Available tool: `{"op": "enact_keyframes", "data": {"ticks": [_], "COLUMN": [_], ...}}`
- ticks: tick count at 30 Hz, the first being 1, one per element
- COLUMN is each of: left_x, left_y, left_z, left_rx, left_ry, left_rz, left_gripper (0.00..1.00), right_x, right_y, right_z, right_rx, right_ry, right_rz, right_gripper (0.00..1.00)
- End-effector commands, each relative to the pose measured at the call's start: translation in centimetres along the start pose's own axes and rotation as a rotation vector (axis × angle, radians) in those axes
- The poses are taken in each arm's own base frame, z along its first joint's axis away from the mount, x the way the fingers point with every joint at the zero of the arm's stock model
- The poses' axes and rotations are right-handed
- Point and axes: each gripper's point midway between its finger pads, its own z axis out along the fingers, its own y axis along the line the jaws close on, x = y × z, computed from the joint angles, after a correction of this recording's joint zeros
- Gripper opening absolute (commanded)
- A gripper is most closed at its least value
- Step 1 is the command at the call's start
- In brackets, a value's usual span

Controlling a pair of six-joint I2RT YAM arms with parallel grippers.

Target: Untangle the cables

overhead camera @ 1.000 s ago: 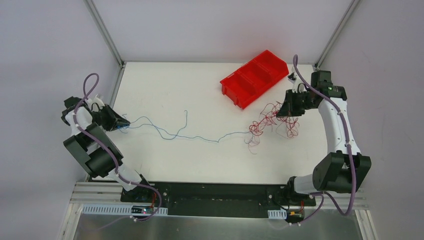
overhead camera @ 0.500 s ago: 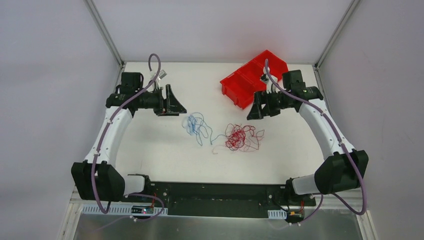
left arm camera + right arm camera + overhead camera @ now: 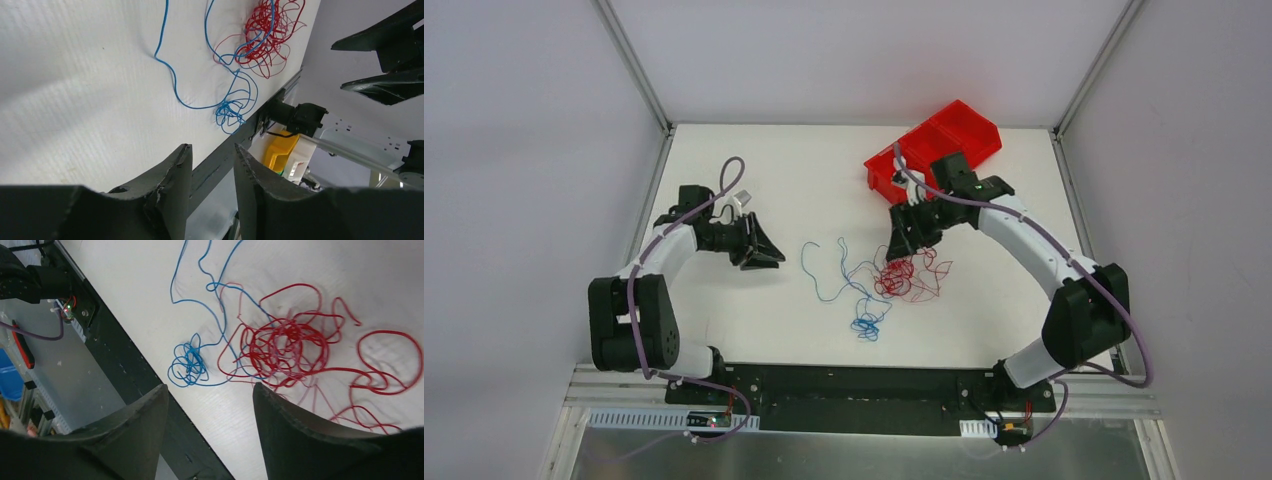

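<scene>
The cables, hair-thin curly wires, lie loose on the white table top, just right of the middle of the top view and towards the lower edge of the table. Most of them are red wires wound into one dense scribble of overlapping loops. A few wider rings and loose ends spill out of it to the right and downward in the right wrist view.

A single blue wire bunches into a small tight knot of coils to the lower left of the red clump. From the knot it wanders off in long open curves towards the upper left. One blue strand crosses the left edge of the red clump, so the two colours are tangled there. Which wire lies on top cannot be told.

The left gripper sits at the left of the table, well apart from the wires. Its dark fingers have a narrow gap between them and grip nothing. The right gripper hangs over the upper edge of the red clump, its fingers spread wide and holding nothing. It does not touch the wires.

A red plastic bin with compartments stands at the upper right of the table.
</scene>
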Motion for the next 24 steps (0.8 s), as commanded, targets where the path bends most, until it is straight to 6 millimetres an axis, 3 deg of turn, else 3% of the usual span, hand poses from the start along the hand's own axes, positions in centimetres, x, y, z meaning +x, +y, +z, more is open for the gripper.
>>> {"op": "enact_keyframes", "data": {"ticks": [1, 6, 8, 18, 24], "left_x": [1.7, 2.2, 2.1, 1.5, 1.1], "left_y": [-0.7, -0.8, -0.5, -0.5, -0.4], "left_z": [2.1, 3.0, 3.2, 3.0, 2.2], "left_rx": [0.082, 0.102, 0.093, 0.073, 0.069], "left_ry": [0.063, 0.072, 0.07, 0.031, -0.003], "left_rz": [0.018, 0.005, -0.011, -0.003, 0.003], "left_gripper": [0.38, 0.46, 0.47, 0.52, 0.56], "right_x": [1.9, 8.5, 9.7, 10.6, 11.5], "right_y": [2.9, 5.4, 5.4, 6.0, 2.8], "right_z": [2.6, 4.6, 5.6, 10.6, 14.0], "right_rx": [-0.104, -0.121, -0.077, 0.048, 0.184], "right_ry": [0.082, 0.198, 0.223, 0.271, 0.309], "right_rz": [-0.012, -0.175, -0.276, -0.63, -0.689], "right_gripper": [0.61, 0.59, 0.58, 0.52, 0.51]}}
